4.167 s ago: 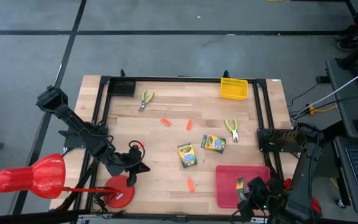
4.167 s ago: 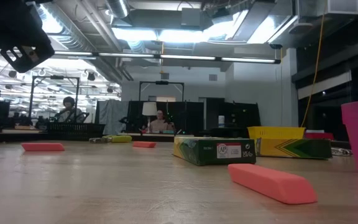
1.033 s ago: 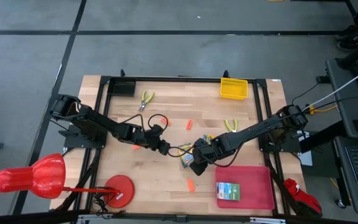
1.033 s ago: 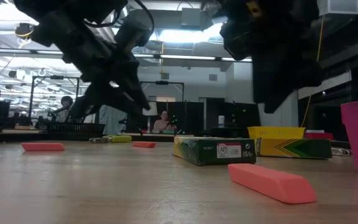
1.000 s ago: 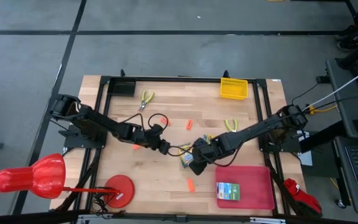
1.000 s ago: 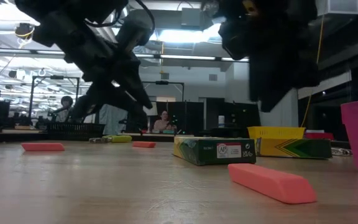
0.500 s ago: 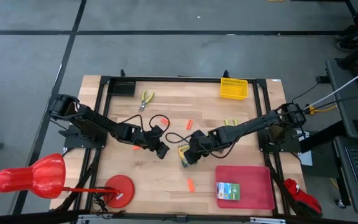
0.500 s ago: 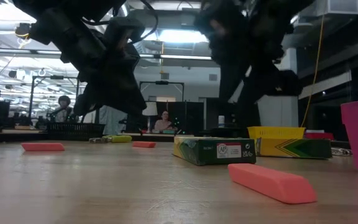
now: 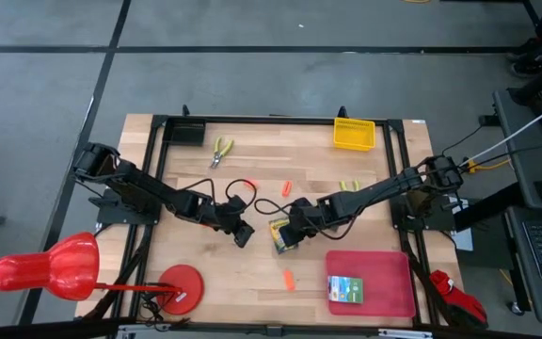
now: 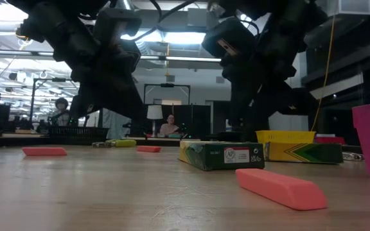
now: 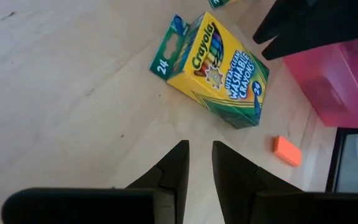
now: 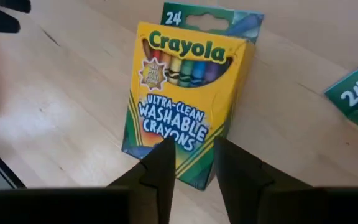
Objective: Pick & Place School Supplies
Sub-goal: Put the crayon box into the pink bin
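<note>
A yellow-green crayon box (image 9: 279, 236) lies flat mid-table, also in the low view (image 10: 220, 155). My right gripper (image 9: 292, 226) hovers just over it, open by a narrow gap with nothing between its fingers (image 12: 163, 163); the box (image 12: 186, 93) lies just ahead of them. My left gripper (image 9: 243, 234) hangs a little to the box's left, also slightly open and empty, facing the box (image 11: 215, 70). A second crayon box (image 10: 300, 152) sits behind, mostly hidden under the right arm from above. A third (image 9: 349, 289) lies in the red tray (image 9: 391, 282). Orange stubs (image 9: 288, 280) (image 9: 287, 188) and scissor-like tools (image 9: 221, 149) are scattered.
The yellow mesh basket (image 9: 354, 133) stands at the back right. A red round base (image 9: 181, 287) and a red object (image 9: 45, 266) sit at the front left. Cables loop between the two arms. People sit far off in the room (image 10: 166, 126).
The right gripper has moved left and back over the middle crayon box, and its fingers have opened. The left gripper has drifted slightly toward the table's back.
</note>
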Robot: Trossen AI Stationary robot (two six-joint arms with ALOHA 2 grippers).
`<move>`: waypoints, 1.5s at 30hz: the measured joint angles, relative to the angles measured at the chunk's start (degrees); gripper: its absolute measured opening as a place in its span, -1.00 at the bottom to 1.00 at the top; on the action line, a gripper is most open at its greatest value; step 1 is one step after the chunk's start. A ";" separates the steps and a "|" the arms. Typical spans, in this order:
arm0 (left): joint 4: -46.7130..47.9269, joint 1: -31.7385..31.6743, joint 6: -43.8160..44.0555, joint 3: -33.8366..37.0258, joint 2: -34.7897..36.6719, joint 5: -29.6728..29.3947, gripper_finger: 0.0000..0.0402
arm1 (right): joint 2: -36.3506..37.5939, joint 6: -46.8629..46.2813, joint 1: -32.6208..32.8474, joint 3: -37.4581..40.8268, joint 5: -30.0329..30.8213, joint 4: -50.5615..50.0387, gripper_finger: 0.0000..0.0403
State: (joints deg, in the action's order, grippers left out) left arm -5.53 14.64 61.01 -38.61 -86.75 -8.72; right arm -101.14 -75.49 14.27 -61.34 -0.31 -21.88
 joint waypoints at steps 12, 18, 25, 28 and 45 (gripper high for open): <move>-2.91 0.00 0.67 0.00 0.00 2.00 -0.67 | 0.00 3.54 -2.01 0.00 1.82 -0.69 -0.62; -3.96 0.00 0.77 0.00 -0.01 2.48 -0.67 | -0.07 4.68 -2.59 0.02 2.02 -2.07 -0.60; -3.97 0.00 1.21 0.00 0.29 2.89 -0.67 | -1.11 5.24 -2.84 0.01 0.79 -0.68 -0.61; -4.09 0.00 1.15 0.00 1.15 2.89 -0.67 | -2.25 5.17 -2.82 -0.02 0.47 0.15 -0.61; 0.00 -0.01 0.25 0.00 6.87 0.83 -0.68 | -4.80 5.09 -2.80 -0.04 0.02 3.88 -0.62</move>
State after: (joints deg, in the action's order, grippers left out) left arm -5.53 14.63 61.25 -38.61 -79.88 -7.89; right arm -105.94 -70.40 11.46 -61.39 -0.28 -18.00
